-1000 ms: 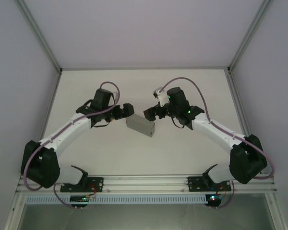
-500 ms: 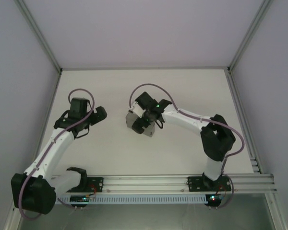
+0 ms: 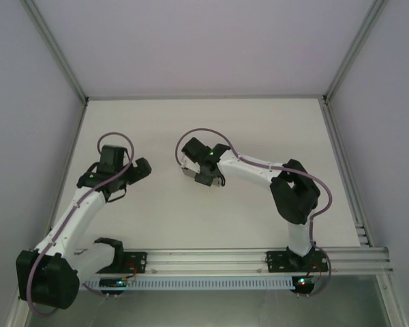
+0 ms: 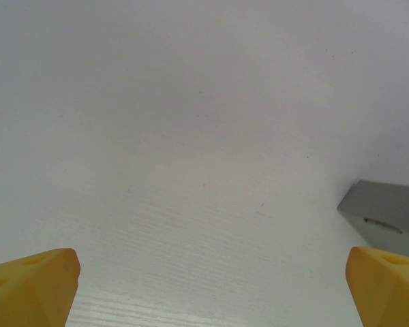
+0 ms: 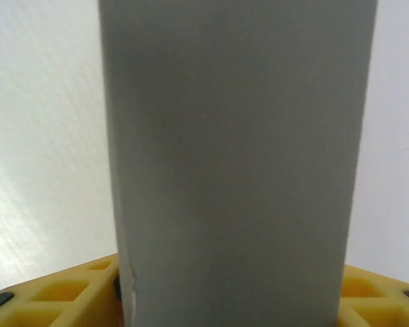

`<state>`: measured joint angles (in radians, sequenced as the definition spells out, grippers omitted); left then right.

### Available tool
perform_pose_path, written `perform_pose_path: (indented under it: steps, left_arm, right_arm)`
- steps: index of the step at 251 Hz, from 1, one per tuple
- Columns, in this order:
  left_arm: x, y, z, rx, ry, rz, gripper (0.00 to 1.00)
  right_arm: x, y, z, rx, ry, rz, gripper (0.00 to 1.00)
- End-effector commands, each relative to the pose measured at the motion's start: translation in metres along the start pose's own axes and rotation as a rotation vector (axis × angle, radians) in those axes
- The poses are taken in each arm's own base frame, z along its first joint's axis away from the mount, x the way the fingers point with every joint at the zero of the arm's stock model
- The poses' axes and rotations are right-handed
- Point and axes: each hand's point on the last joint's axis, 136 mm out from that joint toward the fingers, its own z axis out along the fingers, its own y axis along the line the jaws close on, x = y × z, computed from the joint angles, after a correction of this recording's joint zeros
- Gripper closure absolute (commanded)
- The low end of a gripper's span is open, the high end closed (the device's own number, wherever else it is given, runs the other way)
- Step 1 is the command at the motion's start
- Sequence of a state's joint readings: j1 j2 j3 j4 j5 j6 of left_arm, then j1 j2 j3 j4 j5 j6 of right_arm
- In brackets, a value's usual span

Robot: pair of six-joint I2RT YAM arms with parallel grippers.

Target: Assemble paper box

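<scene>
The folded paper box (image 5: 238, 157) is lying near the middle of the worktop (image 3: 273, 129). The right pincer (image 3: 203, 174) is straddling it, its yellow fingers (image 5: 61, 289) flanking both long sides; whether they are already pressing the cardboard I cannot tell. The left pincer (image 3: 142, 168) is hanging wide open and empty, well to the box's left. This looks like a late step: taking hold of the formed box. Next, the right jaws should be closing squarely, without crushing the thin walls. A second ago both pincers were flanking the box; since then the left arm has been pulling back and the right arm swinging over it.
</scene>
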<state>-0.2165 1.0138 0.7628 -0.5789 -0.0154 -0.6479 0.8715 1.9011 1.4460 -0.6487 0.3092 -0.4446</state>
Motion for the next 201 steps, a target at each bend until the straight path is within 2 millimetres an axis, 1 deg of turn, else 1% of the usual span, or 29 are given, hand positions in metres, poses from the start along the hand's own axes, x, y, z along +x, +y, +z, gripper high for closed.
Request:
perform_pose_path:
  steps: [1,12,24,42,43,50,59,61,71,79,90,93,113,126,143,156,168,177,188,201]
  left_arm:
    - [0.0,0.001,-0.005,0.014,-0.017,-0.013,0.0]
    - [0.0,0.001,-0.006,0.016,-0.023,-0.015,0.0]
    - [-0.001,0.0,-0.007,0.019,-0.03,-0.013,0.0]
    - [-0.003,0.0,-0.009,0.021,-0.042,-0.008,0.0]
    - [-0.004,0.0,-0.01,0.023,-0.043,-0.008,0.01]
    - [-0.005,0.0,-0.011,0.022,-0.049,-0.008,0.0]
    - [-0.007,-0.001,-0.012,0.023,-0.057,-0.006,0.0]
    - [-0.007,-0.001,-0.012,0.023,-0.059,-0.004,0.0]
    - [-0.009,-0.001,-0.013,0.023,-0.067,-0.001,0.0]
    - [-0.011,-0.001,-0.013,0.019,-0.071,0.003,0.0]
    - [-0.011,0.0,-0.013,0.013,-0.073,0.009,0.0]
    - [-0.016,-0.004,-0.013,0.025,-0.094,0.008,0.01]
    - [-0.024,-0.003,-0.012,0.012,-0.121,0.013,0.01]
    - [-0.029,-0.003,-0.012,0.0,-0.145,0.025,0.0]
    - [-0.04,-0.002,-0.01,-0.012,-0.199,0.041,0.0]
    - [-0.053,0.001,-0.01,-0.039,-0.266,0.057,0.0]
    - [-0.065,0.005,-0.011,-0.073,-0.335,0.078,0.0]
    - [-0.075,0.007,-0.011,-0.094,-0.393,0.11,0.0]
    - [-0.085,0.012,-0.008,-0.131,-0.472,0.138,0.01]
    - [-0.098,0.018,-0.007,-0.172,-0.561,0.156,0.0]
  right_arm:
    - [0.004,-0.025,0.002,0.201,0.036,-0.176,0.42]
    - [0.003,-0.027,0.0,0.24,0.021,-0.23,0.42]
    - [0.003,-0.021,-0.002,0.248,0.006,-0.283,0.4]
    - [0.008,-0.007,-0.009,0.222,-0.017,-0.334,0.29]
    - [0.008,-0.004,-0.01,0.214,-0.022,-0.342,0.28]
    - [0.01,0.003,-0.013,0.198,-0.03,-0.353,0.24]
    - [0.01,0.007,-0.022,0.195,-0.052,-0.358,0.18]
    - [0.017,0.011,-0.019,0.188,-0.039,-0.366,0.17]
    - [0.026,0.02,-0.023,0.176,-0.035,-0.375,0.11]
    - [0.033,0.025,-0.028,0.165,-0.033,-0.375,0.02]
    - [0.043,0.033,-0.035,0.152,-0.027,-0.367,0.01]
    - [0.046,0.035,-0.037,0.145,-0.026,-0.361,0.01]
    - [0.065,0.047,-0.05,0.087,-0.021,-0.313,0.01]
    - [0.076,0.049,-0.058,0.063,-0.038,-0.264,0.01]
    - [0.087,0.042,-0.07,0.06,-0.084,-0.166,0.01]
    - [0.09,0.03,-0.079,0.067,-0.152,-0.055,0.01]
    - [0.093,0.01,-0.085,0.088,-0.221,0.078,0.01]
    - [0.097,-0.01,-0.089,0.11,-0.274,0.202,0.01]
    - [0.107,-0.032,-0.091,0.119,-0.329,0.35,0.01]
    - [0.123,-0.06,-0.089,0.154,-0.388,0.521,0.01]
